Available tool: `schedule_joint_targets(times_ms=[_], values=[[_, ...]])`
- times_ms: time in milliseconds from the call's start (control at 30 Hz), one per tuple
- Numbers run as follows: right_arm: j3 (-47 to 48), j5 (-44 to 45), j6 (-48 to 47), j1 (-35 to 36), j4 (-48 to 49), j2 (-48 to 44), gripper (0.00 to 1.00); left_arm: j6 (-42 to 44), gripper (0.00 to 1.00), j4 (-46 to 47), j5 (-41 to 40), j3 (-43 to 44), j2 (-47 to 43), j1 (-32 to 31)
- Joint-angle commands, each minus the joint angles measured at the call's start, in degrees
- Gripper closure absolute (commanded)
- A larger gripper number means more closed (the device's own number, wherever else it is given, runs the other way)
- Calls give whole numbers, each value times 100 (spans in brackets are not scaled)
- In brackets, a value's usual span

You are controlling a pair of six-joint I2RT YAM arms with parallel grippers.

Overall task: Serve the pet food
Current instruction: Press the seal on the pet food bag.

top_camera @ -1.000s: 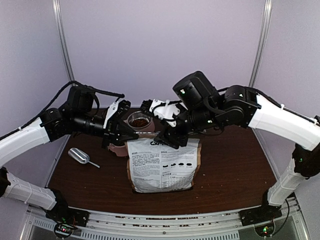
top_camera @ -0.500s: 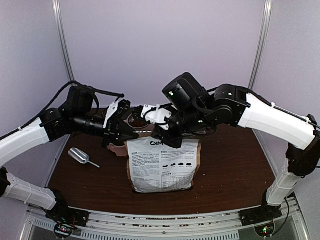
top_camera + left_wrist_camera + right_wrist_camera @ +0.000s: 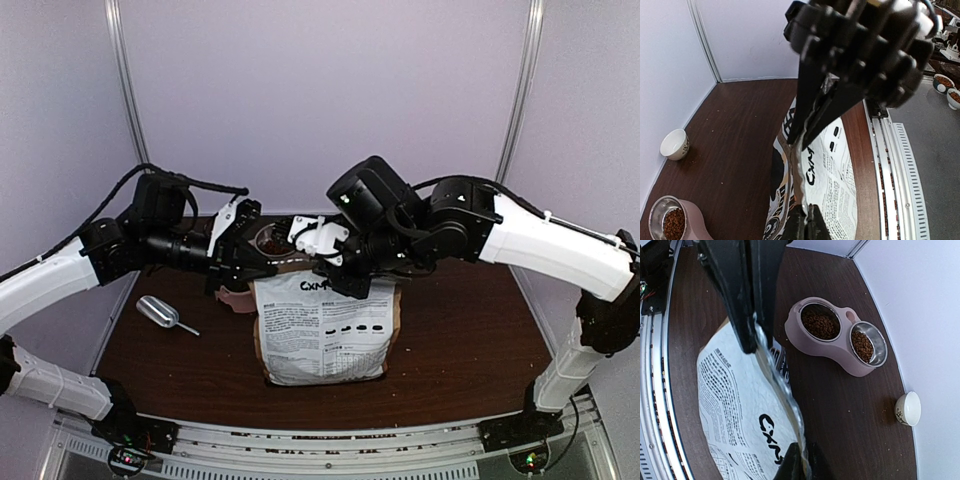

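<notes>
A dark brown wooden table (image 3: 460, 340) carries a large white-and-kraft printed bag (image 3: 322, 330) standing near its middle. Left of the bag, well apart, lies a small silver metal scoop (image 3: 160, 312). Behind the bag to the left sits a pink double-bowl feeder (image 3: 832, 340). Farther behind the bag, by the back wall, stands a small white ceramic cup (image 3: 907, 408).

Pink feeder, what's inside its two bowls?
Both metal bowls of the pink feeder hold brown kibble. The kibble covers the bowl bottoms, so how deep it goes cannot be seen.
</notes>
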Motion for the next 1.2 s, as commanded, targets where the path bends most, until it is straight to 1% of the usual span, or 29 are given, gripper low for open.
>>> schedule_joint_targets(times_ms=[0,200,267,300,333,400,500,633,667,700,733,800,833,900,967,1100,1133,1167], values=[[-330,701,-2,-154,-381,-433,100,30,100,146,39,-35,-204,28],[-449,593,71,-232,-339,-736,100,45,100,145,-2,-56,-211,29],[-461,525,99,-258,-375,-805,89,43,100,145,-14,-65,-213,29],[-491,496,112,-270,-373,-835,86,50,100,152,-14,-59,-207,22],[-518,468,113,-276,-378,-875,86,56,100,151,-22,-66,-208,24],[-577,438,113,-294,-386,-935,100,65,100,137,-43,-57,-203,29],[-645,398,120,-304,-385,-1009,100,82,100,120,-109,-60,-218,29],[-708,0,178,-322,-234,-1123,100,131,100,-13,-254,128,-75,21],[-710,-140,194,-323,-179,-1143,100,151,90,-106,-248,259,-11,8],[-710,-263,222,-331,-119,-1157,100,161,77,-170,-231,378,51,-15],[-716,-370,239,-339,-70,-1166,100,169,68,-213,-252,500,107,-57],[-741,-589,269,-362,54,-1176,100,240,53,-296,-442,696,209,-221],[-759,-674,280,-379,104,-1176,100,313,48,-369,-594,800,277,-330],[-794,-787,305,-391,214,-1176,100,489,43,-606,-851,1073,484,-524],[-830,-856,304,-410,274,-1181,100,645,42,-886,-980,1353,751,-669],[-903,-977,319,-445,382,-1232,100,814,42,-1164,-1260,1653,1148,-936],[-934,-1006,330,-466,419,-1248,100,821,43,-1168,-1317,1697,1217,-984],[-968,-1032,332,-480,450,-1274,100,821,47,-1168,-1360,1732,1270,-1016]])
